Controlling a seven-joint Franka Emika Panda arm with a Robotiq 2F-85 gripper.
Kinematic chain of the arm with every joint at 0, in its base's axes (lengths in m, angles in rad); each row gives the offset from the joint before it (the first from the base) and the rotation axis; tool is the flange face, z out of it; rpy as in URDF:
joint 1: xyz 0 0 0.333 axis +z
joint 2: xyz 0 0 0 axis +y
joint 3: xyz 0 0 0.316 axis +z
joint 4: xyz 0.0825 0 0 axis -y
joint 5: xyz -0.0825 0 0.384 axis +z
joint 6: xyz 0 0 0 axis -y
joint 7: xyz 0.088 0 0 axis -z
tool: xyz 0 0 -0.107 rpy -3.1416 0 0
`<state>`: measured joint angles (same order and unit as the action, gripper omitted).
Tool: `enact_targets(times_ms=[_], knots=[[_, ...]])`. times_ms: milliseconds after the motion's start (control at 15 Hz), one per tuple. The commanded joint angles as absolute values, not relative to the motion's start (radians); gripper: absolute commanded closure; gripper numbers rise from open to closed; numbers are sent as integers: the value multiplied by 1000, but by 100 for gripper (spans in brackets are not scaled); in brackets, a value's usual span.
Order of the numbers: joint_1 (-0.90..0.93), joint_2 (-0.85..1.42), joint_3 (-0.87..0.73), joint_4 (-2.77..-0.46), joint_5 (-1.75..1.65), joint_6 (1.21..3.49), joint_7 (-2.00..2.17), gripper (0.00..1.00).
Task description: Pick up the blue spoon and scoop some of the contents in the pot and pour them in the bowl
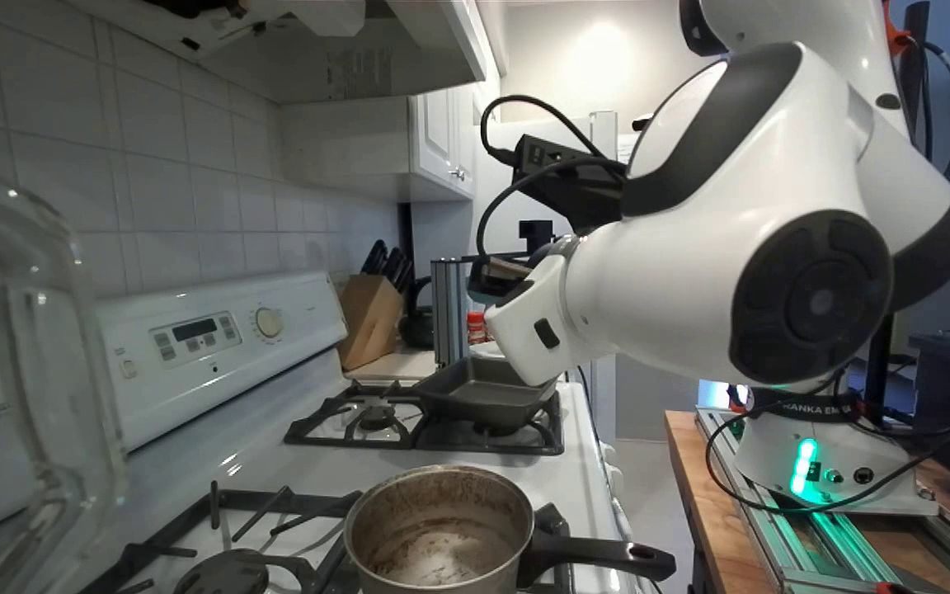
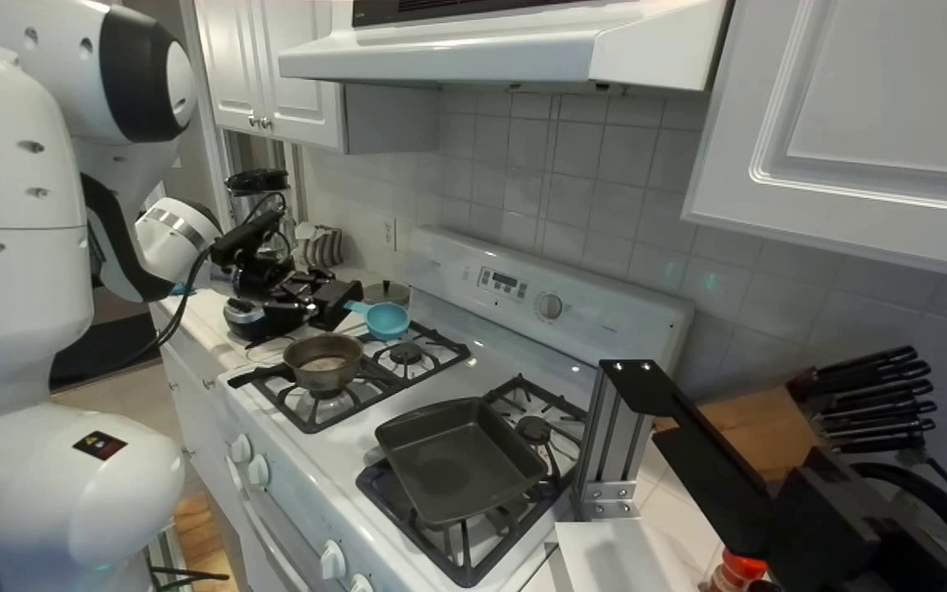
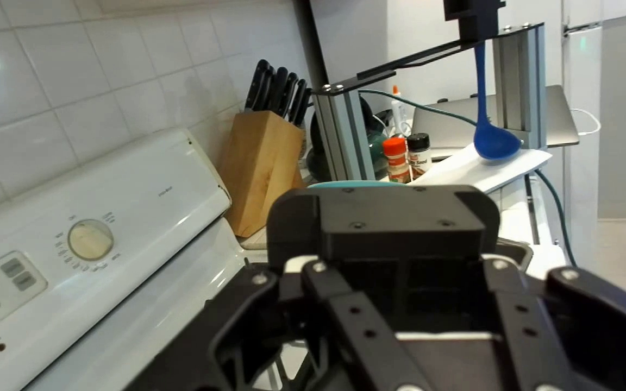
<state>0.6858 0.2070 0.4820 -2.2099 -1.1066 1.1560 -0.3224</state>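
The small teal-blue spoon (image 2: 385, 321) is in the air behind the steel pot (image 2: 330, 380), above the grate; only teal shows in its scoop. A black block covers its handle end. My gripper (image 2: 315, 302) is shut on that block. In the wrist view, the gripper (image 3: 394, 258) has a finger on each side of the block, and only a thin teal rim of the spoon (image 3: 354, 184) shows beyond it. The pot (image 1: 475, 487) stands on a burner, its handle toward the stove front, with a whitish patch at the bottom inside. I see no bowl.
A black square pan (image 2: 461, 460) sits on the neighbouring burners. A knife block (image 3: 261, 168), spice jars (image 3: 397, 157) and a metal post (image 2: 612, 444) stand beyond. A dark blue ladle (image 3: 496, 142) hangs from a rack. The range hood (image 2: 473, 57) is overhead.
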Motion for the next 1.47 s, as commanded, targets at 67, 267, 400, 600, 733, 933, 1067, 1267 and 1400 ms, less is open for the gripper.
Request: enact_targets(times_ms=[67,267,400,600,733,933,1067,1267,1400], knots=[[622,117,492,-2243,-1033,1190,-347,78],[578,56,490,-2273,-990,1252,-354,78],[546,11,485,-2296,-968,1306,-361,78],[494,-61,467,-2338,-937,1394,-381,78],[467,-104,446,-2365,-922,1453,-397,78],[433,-180,392,-2405,-887,1588,-422,78],[418,-226,353,-2428,-854,1678,-433,78],[404,-285,299,-2464,-806,1777,-444,78],[396,-320,268,-2489,-782,1823,-449,78]])
